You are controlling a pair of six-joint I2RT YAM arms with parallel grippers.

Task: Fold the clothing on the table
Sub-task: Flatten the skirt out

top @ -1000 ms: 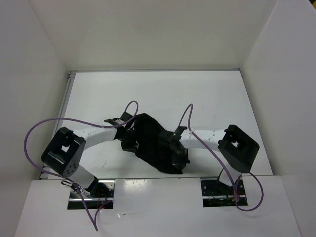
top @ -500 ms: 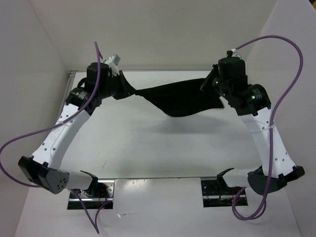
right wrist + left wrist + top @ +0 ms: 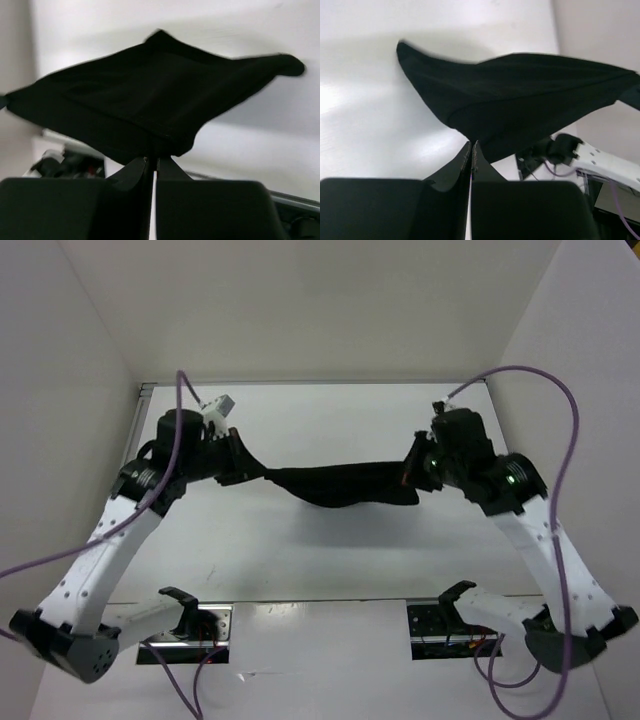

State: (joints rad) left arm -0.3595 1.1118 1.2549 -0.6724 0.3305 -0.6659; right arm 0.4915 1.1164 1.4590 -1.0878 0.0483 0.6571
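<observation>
The black clothing point(image 3: 345, 485) hangs stretched in the air between both arms, above the white table point(image 3: 330, 560), sagging in the middle. My left gripper point(image 3: 258, 472) is shut on its left end, and my right gripper point(image 3: 412, 472) is shut on its right end. In the left wrist view the clothing point(image 3: 520, 95) spreads away from the closed left gripper point(image 3: 471, 145), with one corner trailing to the upper left. Seen from the right wrist, the clothing point(image 3: 150, 95) fans out just above the closed right gripper point(image 3: 153, 159).
White walls point(image 3: 70, 390) enclose the table on the left, back and right. Purple cables point(image 3: 560, 420) loop from both arms. The two arm bases and mounting plates point(image 3: 185, 625) sit at the near edge.
Both arms have lifted the clothing from a heap near the front of the table, spread it apart high at the back, and now lowered it slightly toward the table's middle.
</observation>
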